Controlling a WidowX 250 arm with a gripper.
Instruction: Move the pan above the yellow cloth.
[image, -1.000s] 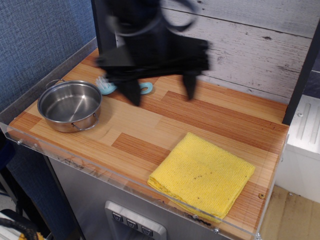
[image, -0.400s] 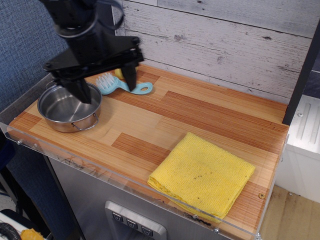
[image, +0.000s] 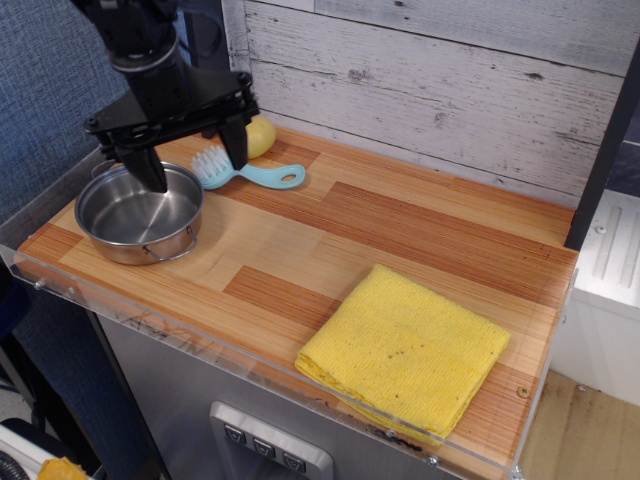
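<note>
While the pan (image: 140, 212) sits untouched at the far end of the counter (image: 400, 230) from the yellow cloth (image: 404, 350), I have the gripper (image: 194, 160) hanging over the pan's back rim, jaws spread wide and holding nothing. One finger points down inside the pan's bowl near the back wall; the other hangs outside the pan, over the blue brush (image: 243, 171) that lies just beside the pan. From this view I cannot tell how high the fingertips stand above the rim.

I judge this to be the approach step, before any grasp. The pan is upright, with one wire handle toward me and one away, and the cloth lies flat and well apart from it, near the front edge.

Next I'd want the claw lowered so the pan's wall sits between the fingers, then closed on that wall. The steel is smooth and thin, so the grip could slip or tilt the pan on the lift. The outer finger comes down close to the brush and to the yellow ball (image: 258, 136) just behind the brush, so I'd watch for a nudge there.
</note>
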